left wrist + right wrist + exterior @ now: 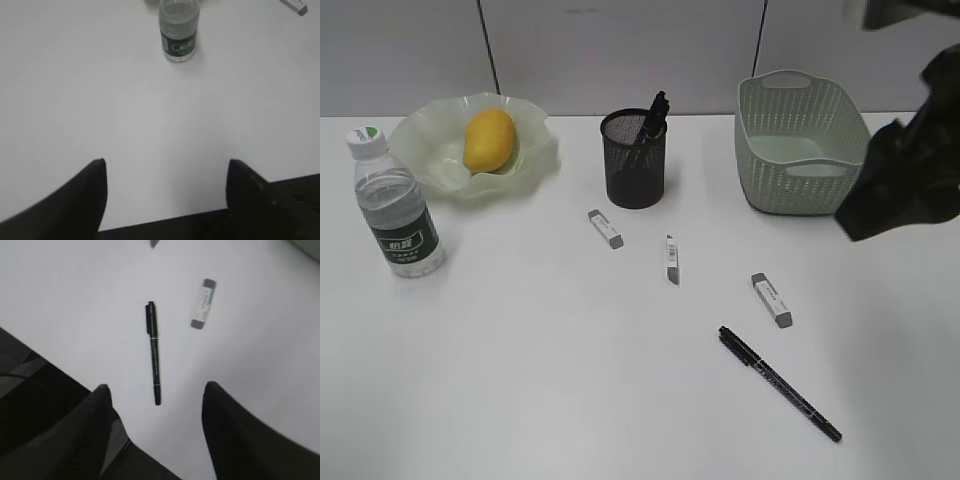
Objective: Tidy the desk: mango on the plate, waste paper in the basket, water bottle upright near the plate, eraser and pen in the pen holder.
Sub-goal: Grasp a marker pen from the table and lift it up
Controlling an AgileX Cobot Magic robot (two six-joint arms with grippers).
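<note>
Across the desk (520, 380), most of the tidying can be judged done, with small items left. Toward the far right corner the basket (800, 145) is seen; whether the waste paper lies inside cannot be told, as its floor is hidden, and no paper ball is seen on the desk. At the far left corner the plate (430, 150) is found with the mango (488, 140) resting in it, so that step is counted as finished. Just beside the plate, near the left edge, the water bottle (395, 205) is stood upright, also done. At the far middle the pen holder (634, 160) is seen with one dark pen already standing in it. Still to be collected are a black pen (780, 385) lying toward the near right of the desk, and three erasers: one (605, 228) just in front of the holder, one (672, 259) near the centre, one (771, 299) further right.

The right gripper (155, 395) is held released and empty above the black pen; the left gripper (165, 170) is likewise spread wide, empty, above the near edge.
</note>
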